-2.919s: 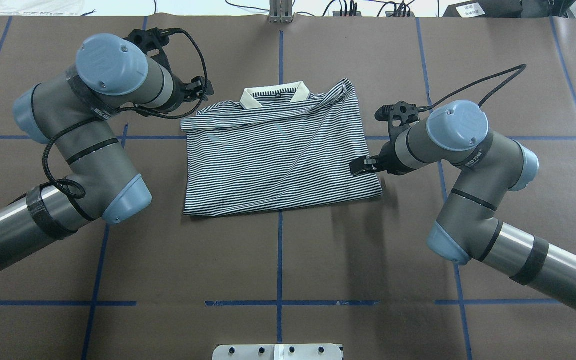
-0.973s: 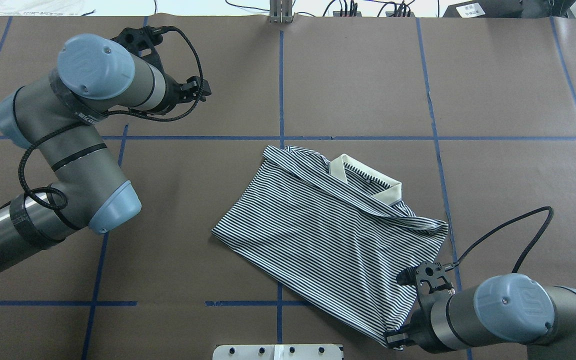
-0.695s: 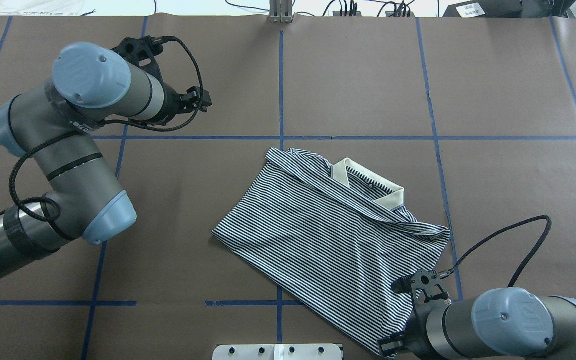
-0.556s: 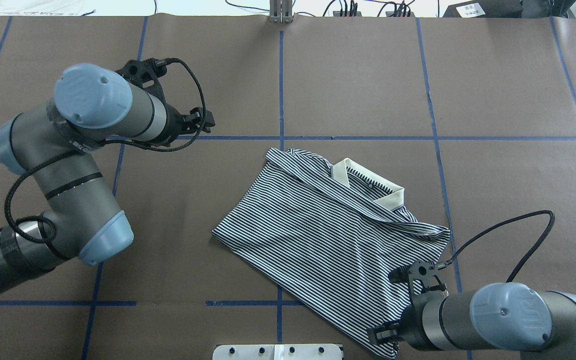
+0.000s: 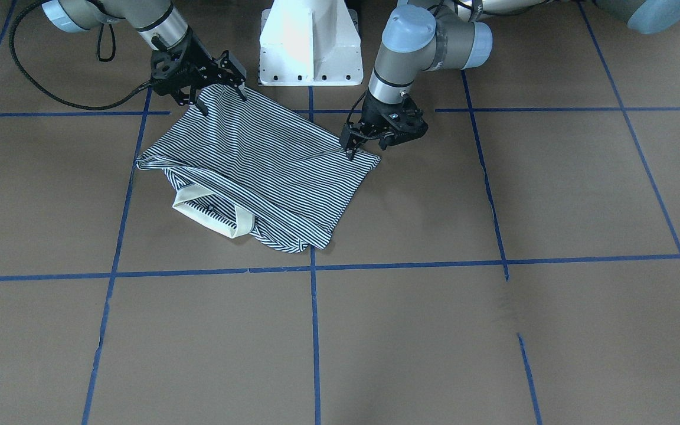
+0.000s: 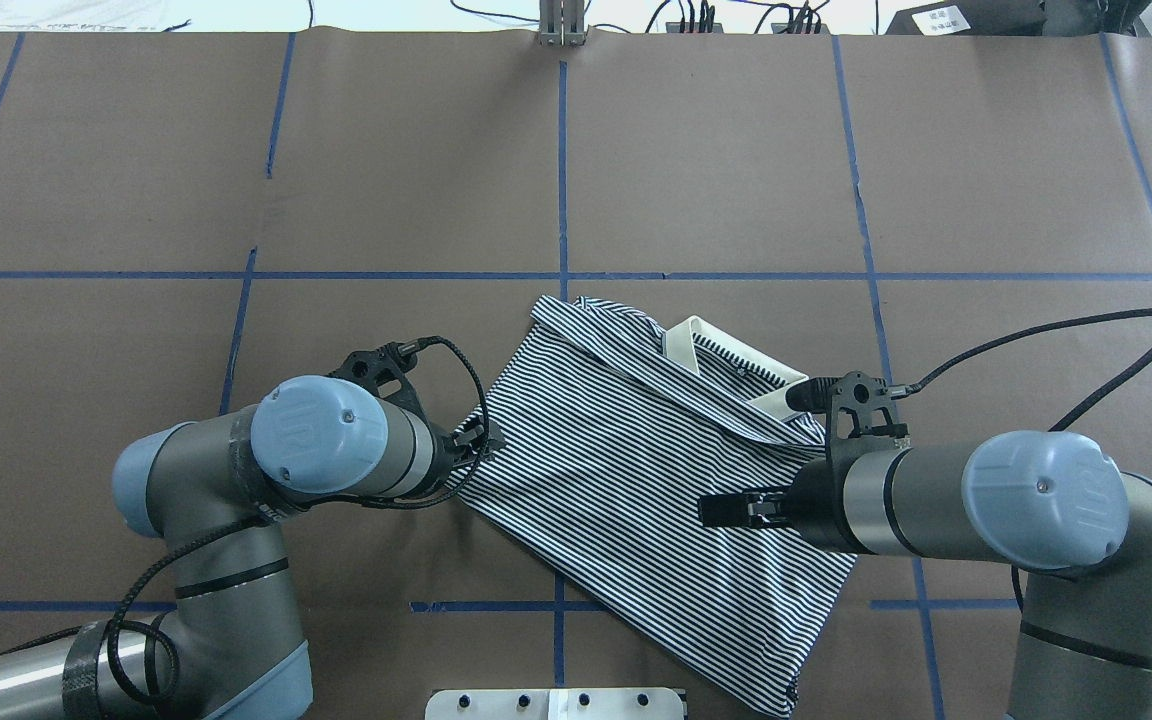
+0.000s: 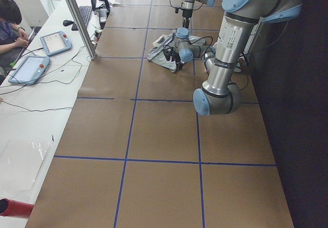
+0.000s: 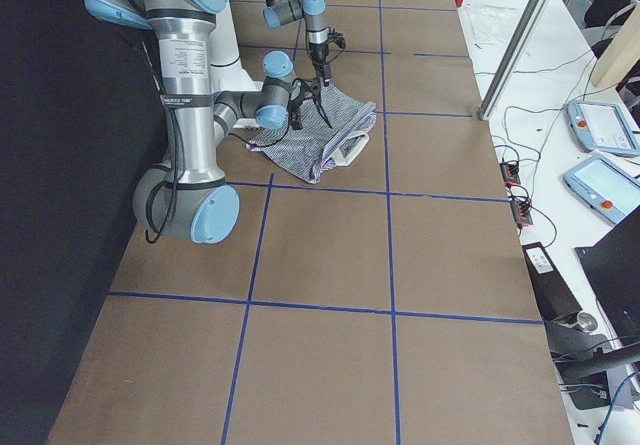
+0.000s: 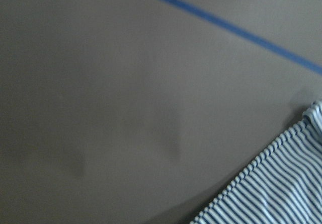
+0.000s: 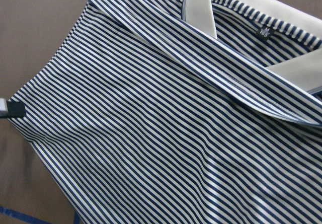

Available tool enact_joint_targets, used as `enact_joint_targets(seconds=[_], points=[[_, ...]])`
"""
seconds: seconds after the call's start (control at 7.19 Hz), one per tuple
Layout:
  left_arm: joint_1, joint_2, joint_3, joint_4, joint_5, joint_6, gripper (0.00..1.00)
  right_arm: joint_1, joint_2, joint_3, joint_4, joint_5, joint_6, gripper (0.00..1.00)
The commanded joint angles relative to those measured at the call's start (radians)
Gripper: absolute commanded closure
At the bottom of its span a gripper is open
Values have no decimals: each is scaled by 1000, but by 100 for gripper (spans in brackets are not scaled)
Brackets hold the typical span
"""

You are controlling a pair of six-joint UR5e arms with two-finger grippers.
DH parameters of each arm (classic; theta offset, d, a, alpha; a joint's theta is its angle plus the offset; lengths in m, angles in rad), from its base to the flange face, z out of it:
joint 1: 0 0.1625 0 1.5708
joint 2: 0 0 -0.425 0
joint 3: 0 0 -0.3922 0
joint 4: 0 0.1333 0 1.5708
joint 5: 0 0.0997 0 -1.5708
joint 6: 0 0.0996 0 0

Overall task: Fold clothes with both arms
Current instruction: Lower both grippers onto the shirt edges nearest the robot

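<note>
The striped polo shirt [image 6: 636, 480] lies folded and turned diagonally on the brown table, its cream collar [image 6: 736, 365] toward the far right. In the front view the shirt [image 5: 257, 165] fills the middle, collar [image 5: 210, 215] toward the camera. My left gripper [image 6: 484, 440] is low at the shirt's left corner; seen from the front, this left gripper [image 5: 366, 147] is open with one fingertip [image 5: 349, 152] by the corner. My right gripper [image 6: 721, 508] hovers over the shirt's near half, and the front view shows it [image 5: 220, 99] open and holding nothing. Striped cloth [image 10: 166, 123] fills the right wrist view.
The white pedestal base [image 5: 309, 41] stands at the near table edge. A grey bracket [image 6: 556, 703] sits at the far table edge. Blue tape lines [image 6: 561, 180] cross the table. A person [image 7: 10, 23] sits at a side desk with tablets. A metal post [image 8: 520, 40] stands at the far edge.
The right gripper dragged the shirt from the far middle to the near right, turning it, then let go and moved back over it. The left arm swung in to the shirt's left corner.
</note>
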Motion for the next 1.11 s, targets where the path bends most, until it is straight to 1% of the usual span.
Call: enact_joint_targets(seconds=[0.0, 0.14, 0.42, 0.83, 0.97], points=[[-7, -4, 20, 0, 17, -10, 17, 18, 2, -2, 0, -2, -4, 0], [-20, -3, 26, 0, 29, -5, 18, 19, 2, -2, 0, 1, -4, 0], [-27, -3, 38, 1, 45, -3, 25, 22, 2, 0, 0, 4, -4, 0], [-23, -4, 41, 3, 43, -7, 28, 24, 4, 0, 0, 6, -4, 0], [-20, -4, 43, 3, 42, -11, 35, 24, 4, 1, -2, 6, -3, 0]])
